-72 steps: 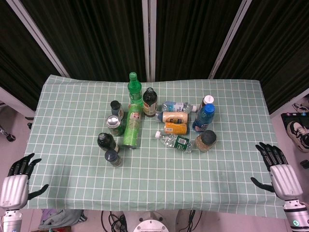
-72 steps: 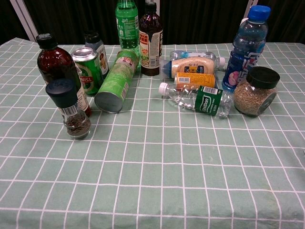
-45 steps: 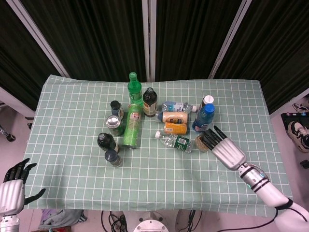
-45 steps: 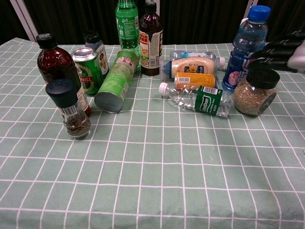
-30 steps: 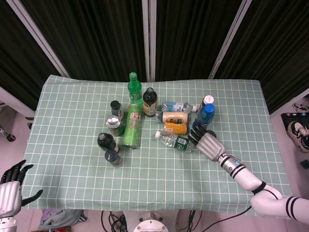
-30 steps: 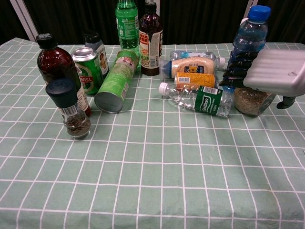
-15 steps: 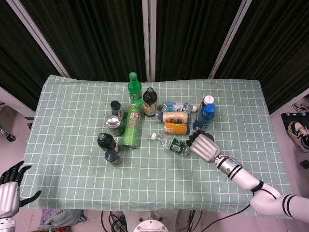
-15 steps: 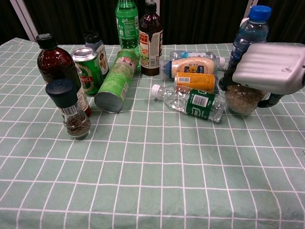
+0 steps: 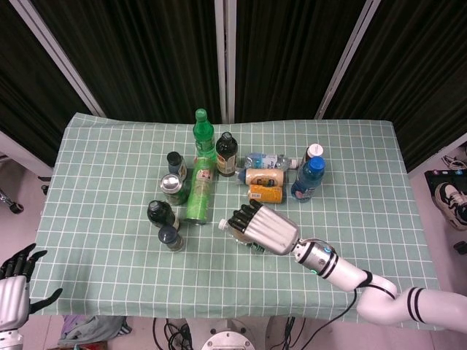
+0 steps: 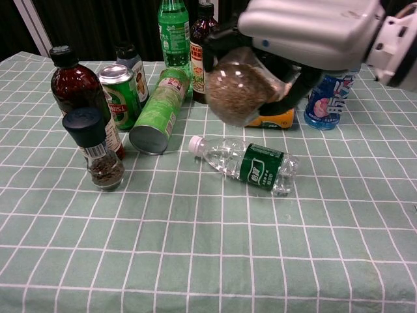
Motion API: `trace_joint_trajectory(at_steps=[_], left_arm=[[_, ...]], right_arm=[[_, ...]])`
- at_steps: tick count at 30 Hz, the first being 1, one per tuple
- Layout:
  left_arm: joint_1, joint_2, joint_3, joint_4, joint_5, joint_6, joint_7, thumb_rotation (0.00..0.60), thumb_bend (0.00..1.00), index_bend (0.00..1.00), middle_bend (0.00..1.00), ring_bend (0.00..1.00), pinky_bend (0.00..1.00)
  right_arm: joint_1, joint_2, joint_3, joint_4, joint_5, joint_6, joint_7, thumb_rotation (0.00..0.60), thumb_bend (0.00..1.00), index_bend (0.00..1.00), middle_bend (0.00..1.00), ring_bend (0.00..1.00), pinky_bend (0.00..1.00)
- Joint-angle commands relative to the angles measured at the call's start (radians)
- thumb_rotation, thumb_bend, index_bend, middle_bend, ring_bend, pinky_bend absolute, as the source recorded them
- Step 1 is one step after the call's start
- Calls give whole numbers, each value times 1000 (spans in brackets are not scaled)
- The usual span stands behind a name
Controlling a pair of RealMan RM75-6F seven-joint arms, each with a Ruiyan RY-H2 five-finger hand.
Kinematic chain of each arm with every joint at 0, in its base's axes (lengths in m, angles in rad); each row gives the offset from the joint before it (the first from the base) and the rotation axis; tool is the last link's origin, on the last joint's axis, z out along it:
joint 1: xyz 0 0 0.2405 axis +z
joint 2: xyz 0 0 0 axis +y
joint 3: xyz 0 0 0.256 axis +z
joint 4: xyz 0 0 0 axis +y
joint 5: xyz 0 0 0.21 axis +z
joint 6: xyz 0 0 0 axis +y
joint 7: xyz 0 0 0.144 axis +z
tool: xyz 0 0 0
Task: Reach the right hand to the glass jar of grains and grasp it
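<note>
Since half a second ago the right hand (image 10: 306, 29) has carried the jar of grains (image 10: 240, 83) up off the cloth and leftward, and the clear water bottle (image 10: 244, 163) has rolled nearer and further left. The jar now hangs tilted in the air, above and just behind that lying bottle, with dark fingers (image 10: 218, 40) clamped around its upper part; its lid is hidden under the palm. From the head view the right hand (image 9: 266, 229) covers the jar completely. The left hand (image 9: 14, 292) sits off the near left corner of the table (image 9: 109, 270), fingers apart and holding nothing. A green tube (image 10: 156, 112) lies on its side to the left, beside a green can (image 10: 121, 88) and a pepper grinder (image 10: 96, 150). A blue bottle (image 10: 326, 94) stands on the right.
</note>
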Motion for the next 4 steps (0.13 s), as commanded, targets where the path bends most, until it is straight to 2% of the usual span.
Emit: trace_joint_trajectory(at_steps=[1, 4], left_arm=[[3, 3, 1, -4, 3, 5, 4, 600, 0, 229, 110, 113, 160], [7, 8, 2, -8, 0, 8, 8, 600, 0, 229, 110, 113, 160]], right_arm=[[60, -82, 49, 38, 25, -31, 17, 600, 303, 662, 572, 416, 481], [91, -129, 71, 61, 45, -48, 14, 600, 303, 662, 571, 414, 481]])
